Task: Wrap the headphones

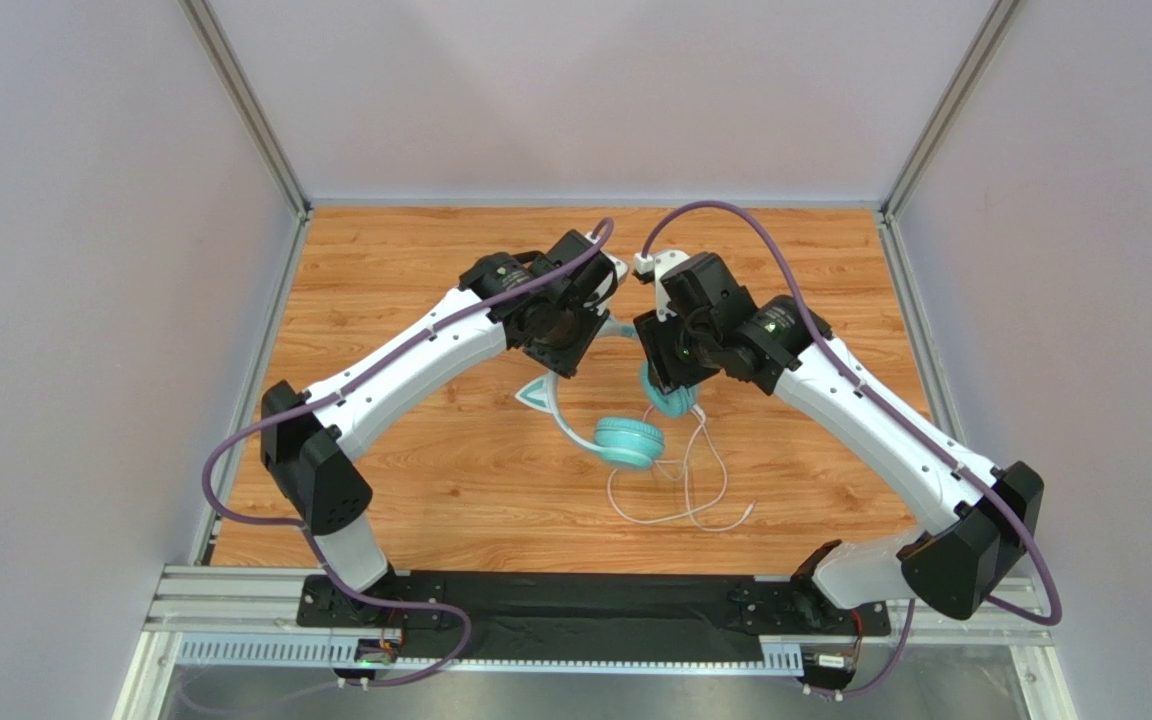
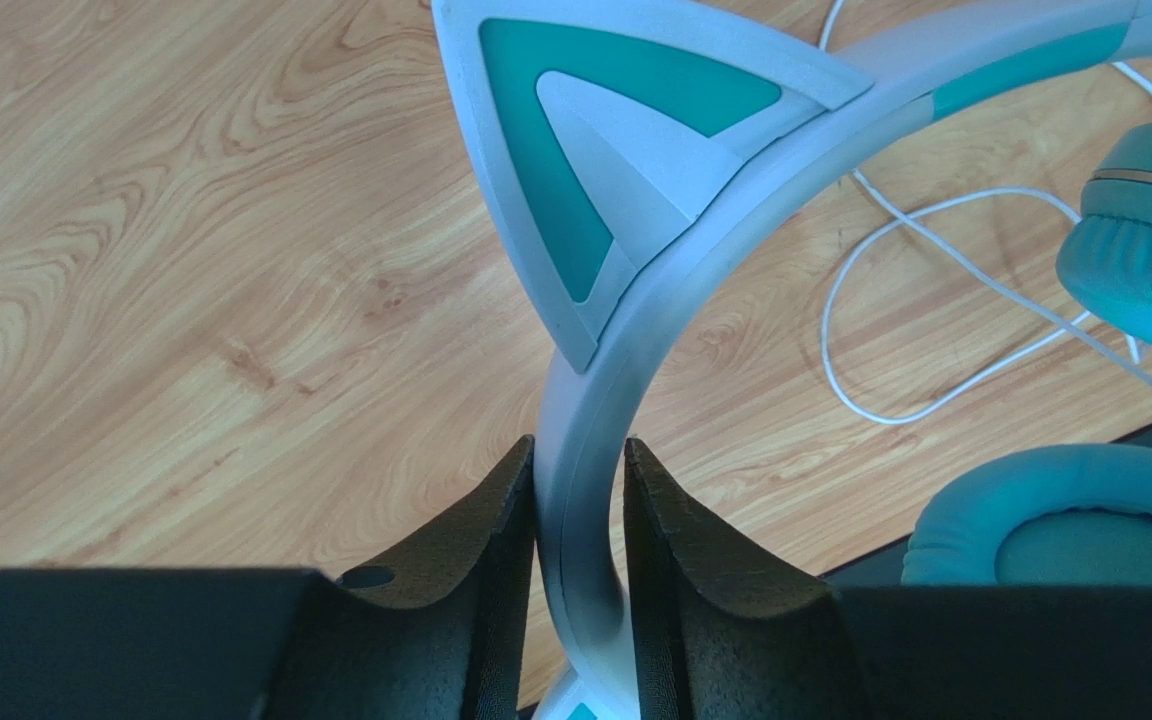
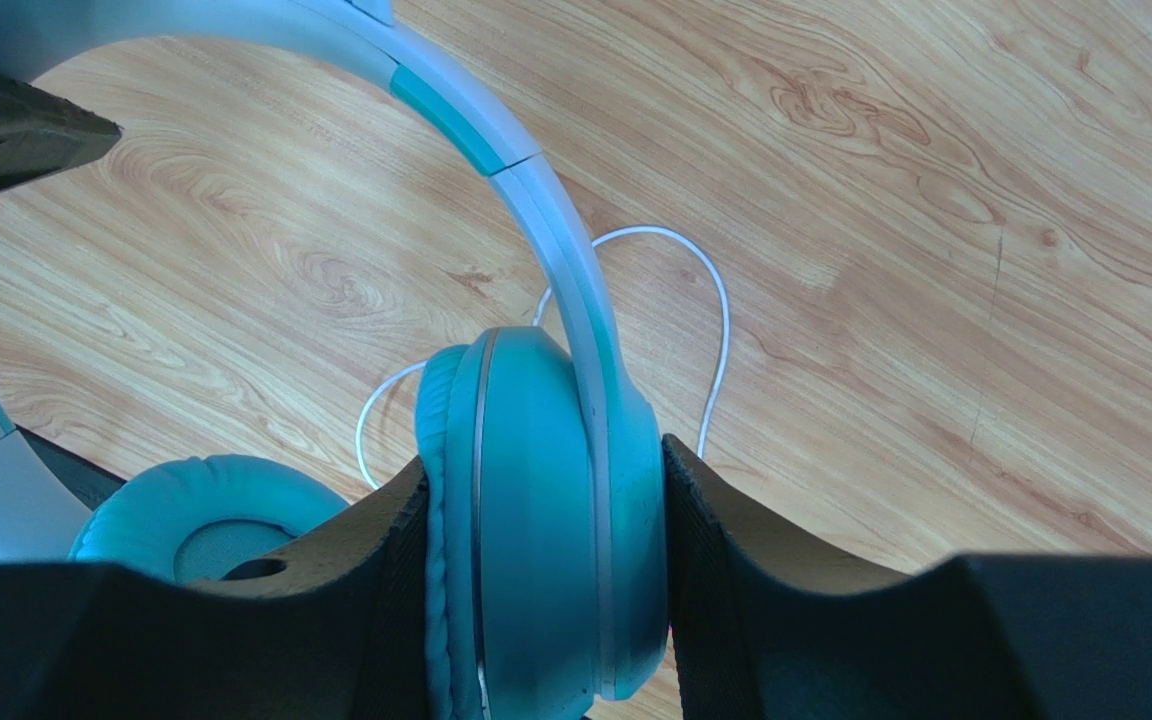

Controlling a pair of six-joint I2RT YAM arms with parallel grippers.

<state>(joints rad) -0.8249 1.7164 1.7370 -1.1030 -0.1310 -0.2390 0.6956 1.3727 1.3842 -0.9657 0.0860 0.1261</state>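
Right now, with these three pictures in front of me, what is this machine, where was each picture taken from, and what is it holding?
You see two robot arms bolted at the near edge of a wooden table: the left arm and the right arm. The wide picture comes from a fixed camera above and behind them. The other two come from a small camera on each wrist, so the black wedges at the bottom are that arm's own fingers. Between the arms are teal headphones; their thin white cable lies in loose loops on the wood. The left gripper is clamped on the pale headband, next to a pointed cat ear. The right gripper is shut on one ear cup.
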